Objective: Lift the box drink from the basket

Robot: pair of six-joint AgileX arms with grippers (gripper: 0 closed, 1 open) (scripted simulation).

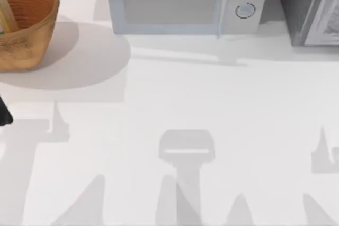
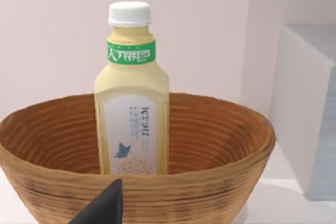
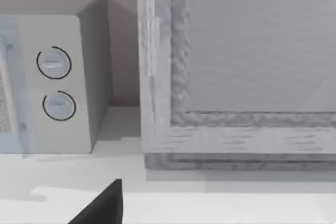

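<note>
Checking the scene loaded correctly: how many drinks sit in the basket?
1. The box drink stands upright inside the basket, at the table's far left corner; the basket wall may hide anything lower.

The basket (image 1: 26,27), woven and orange-brown, sits at the far left corner of the white table (image 1: 212,104), cut off by the picture's left edge, and a pale-yellow strip of the box drink (image 1: 6,11) with a touch of green stands inside it against the left edge. A pale microwave (image 1: 183,1) with two round dials stands along the back at the centre, and a grey textured cabinet (image 1: 310,6) is at the back right. A small dark part of the left arm (image 1: 4,114) pokes in at the left edge, below the basket.
</note>
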